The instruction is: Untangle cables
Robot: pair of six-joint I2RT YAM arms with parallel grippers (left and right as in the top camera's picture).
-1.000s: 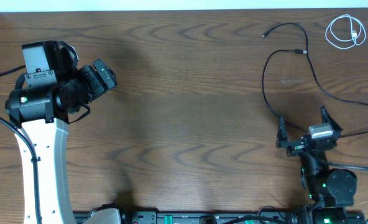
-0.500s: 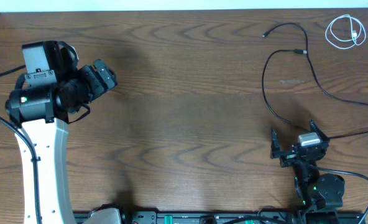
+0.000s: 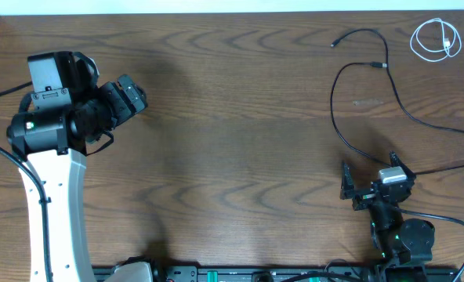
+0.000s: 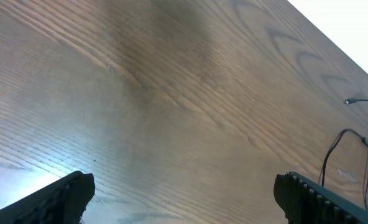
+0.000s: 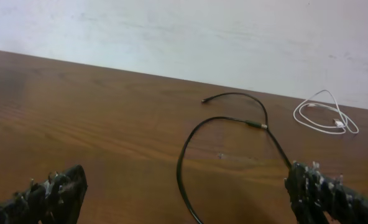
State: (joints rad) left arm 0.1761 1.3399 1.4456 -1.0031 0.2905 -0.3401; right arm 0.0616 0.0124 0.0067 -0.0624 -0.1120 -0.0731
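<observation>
Two thin black cables (image 3: 335, 110) lie at the right of the table, their small plug ends (image 3: 381, 66) toward the far edge. A short white cord (image 3: 434, 39) lies coiled apart from them in the far right corner. My right gripper (image 3: 371, 175) hovers open over the near end of one black loop. In the right wrist view that black cable (image 5: 181, 167) runs between the wide-apart fingers (image 5: 333, 196), touching neither, and the white cord (image 5: 324, 116) lies beyond. My left gripper (image 3: 130, 97) is far away at the left, open over bare wood (image 4: 184, 205), with the cables (image 4: 329, 163) distant.
The wooden table (image 3: 240, 117) ends at a pale wall along the far side. The left arm's white link (image 3: 56, 211) takes up the near left. Thicker black arm wires (image 3: 451, 215) trail by the right arm's base.
My right gripper has drawn back toward the near edge and a little left, turning slightly. It stays open. The left arm and the cables have not moved.
</observation>
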